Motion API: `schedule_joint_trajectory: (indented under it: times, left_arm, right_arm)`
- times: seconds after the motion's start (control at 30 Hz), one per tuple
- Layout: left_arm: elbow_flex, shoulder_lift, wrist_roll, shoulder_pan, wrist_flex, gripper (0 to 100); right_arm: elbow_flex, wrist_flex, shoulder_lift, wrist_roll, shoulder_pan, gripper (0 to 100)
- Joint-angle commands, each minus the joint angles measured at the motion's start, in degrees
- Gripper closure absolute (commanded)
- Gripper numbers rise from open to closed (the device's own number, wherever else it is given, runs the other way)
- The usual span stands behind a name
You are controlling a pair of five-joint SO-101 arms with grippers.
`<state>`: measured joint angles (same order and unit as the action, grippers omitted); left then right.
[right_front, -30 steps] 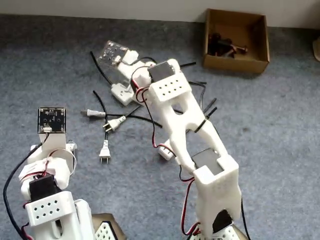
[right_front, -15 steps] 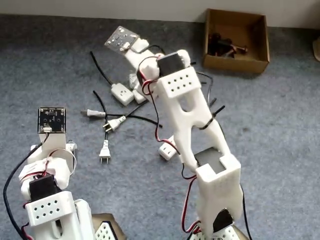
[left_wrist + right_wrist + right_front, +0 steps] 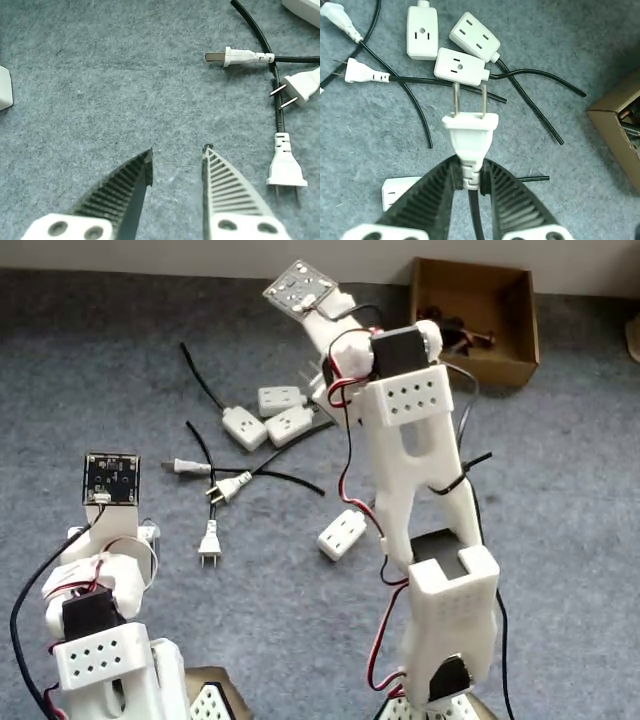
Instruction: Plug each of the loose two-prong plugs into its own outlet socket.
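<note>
Plug (image 3: 470,131) btwn right jaws, prongs twd nearest socket (image 3: 460,67).

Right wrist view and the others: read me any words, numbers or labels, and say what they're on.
None can be read. The plug in the right gripper and the outlet sockets are plain white; the cardboard box shows no print; marks on the left arm's circuit board are too small.
</note>
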<state>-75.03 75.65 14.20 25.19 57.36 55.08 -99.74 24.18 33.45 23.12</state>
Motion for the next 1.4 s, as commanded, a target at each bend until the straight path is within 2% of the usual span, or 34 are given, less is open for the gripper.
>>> schedule_joint_trajectory:
  times: [0.0,0.27,0.4,0.63,0.9,1.17,1.37]
  left_arm:
    - [0.48,-0.13,-0.44,-1.27,-1.05,85]
    - [0.22,-0.22,-0.35,-4.18,-0.97,85]
    - [0.22,-0.31,-0.35,-4.26,-0.88,85]
    - [0.48,-0.22,-0.35,-4.44,0.62,85]
    - [0.22,-0.22,1.93,-7.69,0.79,85]
    - [1.45,-0.13,2.02,-10.68,2.46,85]
    - [5.58,-0.13,2.11,-16.22,6.51,85]
  right_arm:
    - [2.77,-1.27,-1.19,-0.53,-1.19,99.3]
    - [1.98,-1.36,-10.07,-2.64,-1.27,99.3]
    - [-2.77,-1.27,-14.99,-5.89,-1.98,99.3]
    - [-14.46,-1.19,-25.27,-5.63,-2.24,99.3]
    - [-25.63,-1.01,-37.41,-5.54,-2.33,99.3]
    - [-39.69,5.23,-48.22,-5.36,-7.08,99.3]
    - [-53.93,11.65,-57.01,-3.6,-7.25,99.3]
